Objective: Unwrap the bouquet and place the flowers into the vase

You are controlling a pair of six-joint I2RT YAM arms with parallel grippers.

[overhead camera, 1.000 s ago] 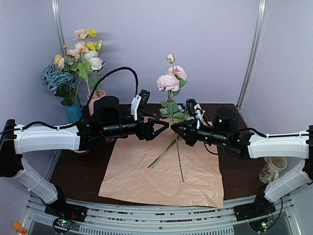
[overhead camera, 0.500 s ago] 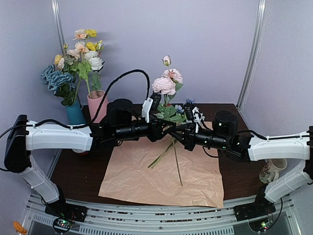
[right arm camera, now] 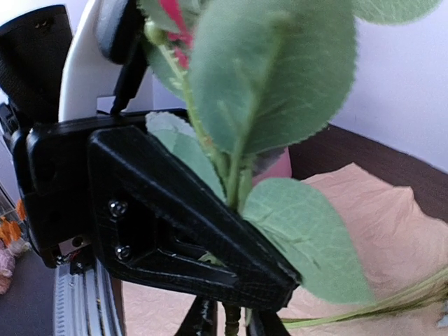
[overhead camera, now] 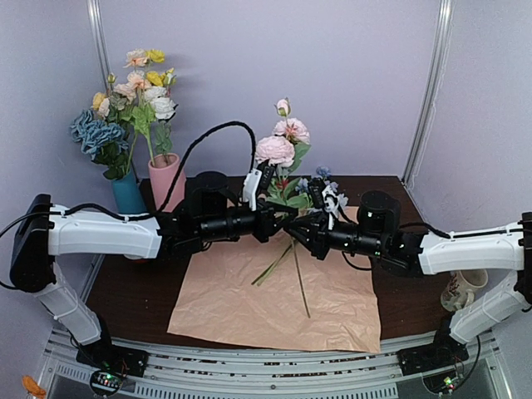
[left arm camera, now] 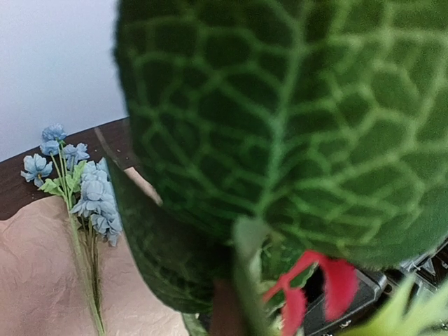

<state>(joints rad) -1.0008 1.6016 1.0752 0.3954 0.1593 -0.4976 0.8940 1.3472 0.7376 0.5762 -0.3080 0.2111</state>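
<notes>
"Where are the flowers sitting right now?"

"The pink flowers [overhead camera: 275, 150] are standing upright over the middle of the table, above the flat peach paper [overhead camera: 241, 307]. The left gripper [overhead camera: 285, 223] is clamping their stems, jaws closed tight."

"And the right gripper?"

"The right gripper [overhead camera: 298, 230] is meeting it tip to tip, jaws narrow around 1 stem; I cannot tell whether they are gripping."

"Anything getting in the way?"

"A big green leaf [left arm camera: 294, 126] is blocking the left wrist camera. The pink vase [overhead camera: 163, 176] is standing well apart at the back left, partly behind the left arm, just beside a teal vase [overhead camera: 126, 192]."
</notes>
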